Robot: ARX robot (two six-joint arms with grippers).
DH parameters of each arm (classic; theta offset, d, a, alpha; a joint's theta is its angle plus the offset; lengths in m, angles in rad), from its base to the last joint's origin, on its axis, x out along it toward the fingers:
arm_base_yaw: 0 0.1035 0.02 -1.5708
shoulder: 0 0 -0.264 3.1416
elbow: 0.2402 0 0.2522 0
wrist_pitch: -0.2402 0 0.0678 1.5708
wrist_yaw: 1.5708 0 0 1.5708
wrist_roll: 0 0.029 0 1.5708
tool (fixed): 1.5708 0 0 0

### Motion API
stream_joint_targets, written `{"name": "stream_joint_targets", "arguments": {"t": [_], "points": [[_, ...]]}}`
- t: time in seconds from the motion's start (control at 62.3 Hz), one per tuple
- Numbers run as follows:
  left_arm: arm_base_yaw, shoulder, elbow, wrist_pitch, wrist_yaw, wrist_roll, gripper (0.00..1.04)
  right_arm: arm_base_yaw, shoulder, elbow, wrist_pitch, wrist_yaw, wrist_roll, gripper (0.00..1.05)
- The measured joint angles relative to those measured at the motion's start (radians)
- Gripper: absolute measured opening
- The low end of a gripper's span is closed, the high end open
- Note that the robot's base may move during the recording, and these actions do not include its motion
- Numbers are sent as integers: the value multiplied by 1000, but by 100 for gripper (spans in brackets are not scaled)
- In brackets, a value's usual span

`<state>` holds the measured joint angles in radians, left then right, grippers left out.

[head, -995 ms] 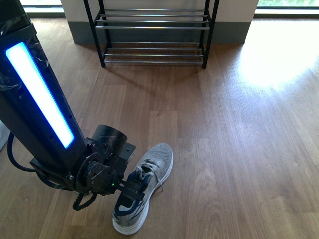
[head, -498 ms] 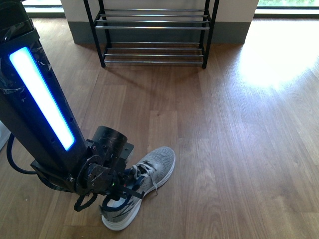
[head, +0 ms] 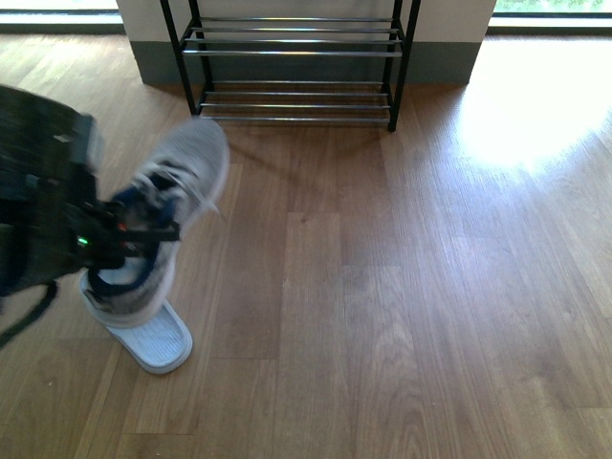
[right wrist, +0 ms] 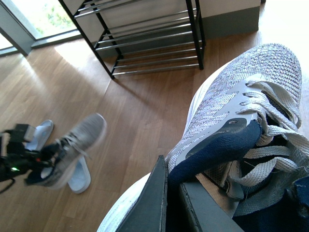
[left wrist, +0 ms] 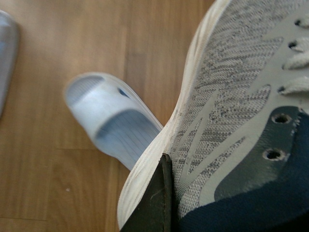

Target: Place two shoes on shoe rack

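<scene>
Grey knit sneaker with white sole and navy lining point(head: 167, 206) hangs clear of the wooden plank floor point(head: 402, 316), in front of the black-framed shoe rack with chrome bars point(head: 296, 53) and off toward its left leg. Toe tilts up toward the rack. It is blurred in the front view. The left claw point(head: 129, 234) is clamped on its navy collar, with the laces loose. In the left wrist view one dark claw finger point(left wrist: 159, 203) lies against the sneaker's side by the white sole edge. The other finger is hidden.

Pale blue rubber slide point(head: 153, 339) lies flat on the floor just under the held sneaker's heel, farther from the rack than the sneaker. Second pale blue slide point(right wrist: 38, 135) lies near it on the floor, seen from the right wrist.

Second grey knit sneaker point(right wrist: 241, 111) is in the right claw point(right wrist: 173, 186). Two grey fingers pinch its navy heel collar, one inside and one outside, and the toe points toward the rack. Cannot tell if this one touches the floor.

The rack stands on the floor against a pale wall with grey skirting point(head: 440, 62).
</scene>
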<state>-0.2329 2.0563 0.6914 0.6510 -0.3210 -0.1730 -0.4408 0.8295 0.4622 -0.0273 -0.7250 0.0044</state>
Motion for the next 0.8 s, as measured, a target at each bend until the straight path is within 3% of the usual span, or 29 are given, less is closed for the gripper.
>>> {"name": "stream_joint_targets", "arguments": {"t": [0.177, 0.401, 0.803], "points": [[22, -529, -222, -190, -101, -14, 2, 0, 0, 0, 0, 0, 0, 1], [-27, -1168, -271, -582, -240, 45, 2, 0, 0, 0, 0, 0, 0, 1], [-29, -1217, -283, -600, -257, 68, 2, 0, -2, 0, 0, -4, 0, 1]]}}
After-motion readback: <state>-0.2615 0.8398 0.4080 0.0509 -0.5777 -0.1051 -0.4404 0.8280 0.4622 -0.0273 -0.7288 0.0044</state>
